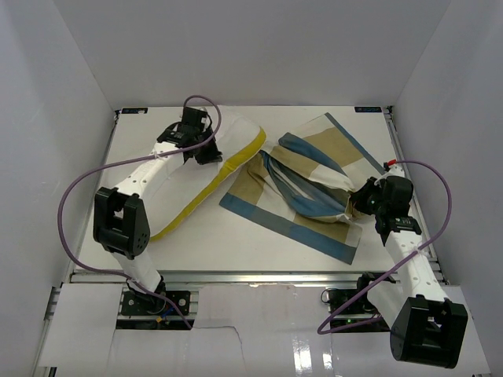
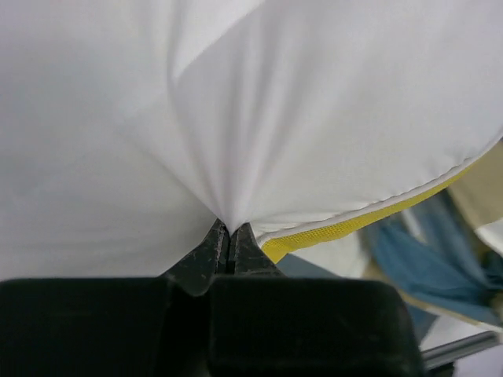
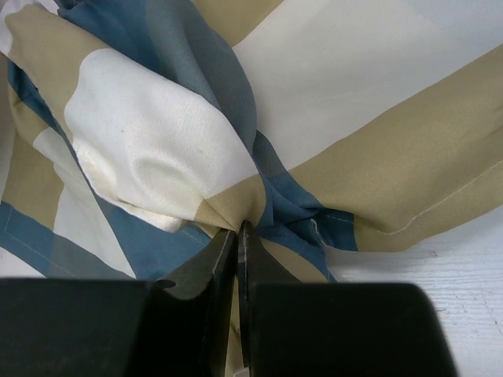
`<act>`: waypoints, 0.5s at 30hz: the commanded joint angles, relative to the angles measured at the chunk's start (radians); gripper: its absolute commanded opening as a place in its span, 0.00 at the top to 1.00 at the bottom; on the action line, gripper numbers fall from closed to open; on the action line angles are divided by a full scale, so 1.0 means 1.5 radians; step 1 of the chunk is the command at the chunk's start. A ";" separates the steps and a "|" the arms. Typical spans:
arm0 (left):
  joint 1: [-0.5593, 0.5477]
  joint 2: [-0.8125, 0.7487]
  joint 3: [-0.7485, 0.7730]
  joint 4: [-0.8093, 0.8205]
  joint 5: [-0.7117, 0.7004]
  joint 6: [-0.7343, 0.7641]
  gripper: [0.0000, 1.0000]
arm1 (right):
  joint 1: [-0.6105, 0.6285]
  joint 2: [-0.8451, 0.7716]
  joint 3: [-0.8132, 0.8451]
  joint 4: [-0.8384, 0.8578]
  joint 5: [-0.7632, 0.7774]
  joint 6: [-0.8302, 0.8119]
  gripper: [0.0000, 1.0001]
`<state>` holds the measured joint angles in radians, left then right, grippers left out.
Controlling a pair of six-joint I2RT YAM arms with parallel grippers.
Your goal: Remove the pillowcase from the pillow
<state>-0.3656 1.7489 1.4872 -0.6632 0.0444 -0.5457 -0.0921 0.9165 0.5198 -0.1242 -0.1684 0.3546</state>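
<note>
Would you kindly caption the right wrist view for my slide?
Right claw pinching the bunched tan, blue and cream checked fabric pillowcase.

Top external: fixed mount, high and behind the arm bases, tilted down and forward. Takes in the whole table (image 1: 236,247) and both arms, left arm on the left. Far view.

Left wrist: looks out along the left gripper (image 2: 228,236), very near the pillow (image 2: 236,102), which nearly fills the frame; pillowcase (image 2: 424,259) at lower right.

Right wrist: looks out along the right gripper (image 3: 237,236), very near the pillowcase; table at lower right.

Overlap: top view contains both wrist patches; both wrist views catch the pillowcase.
</note>
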 commanded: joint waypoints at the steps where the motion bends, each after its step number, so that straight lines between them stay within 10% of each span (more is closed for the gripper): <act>1: 0.029 -0.036 -0.004 0.085 0.075 -0.108 1.00 | -0.003 -0.014 -0.001 0.018 -0.012 -0.014 0.92; 15: 0.056 0.111 0.080 0.126 0.029 -0.131 1.00 | -0.003 -0.009 -0.001 0.019 -0.006 -0.019 0.92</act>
<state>-0.2905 1.8980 1.5471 -0.5472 0.0883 -0.7143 -0.0921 0.9115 0.5194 -0.1238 -0.1680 0.3470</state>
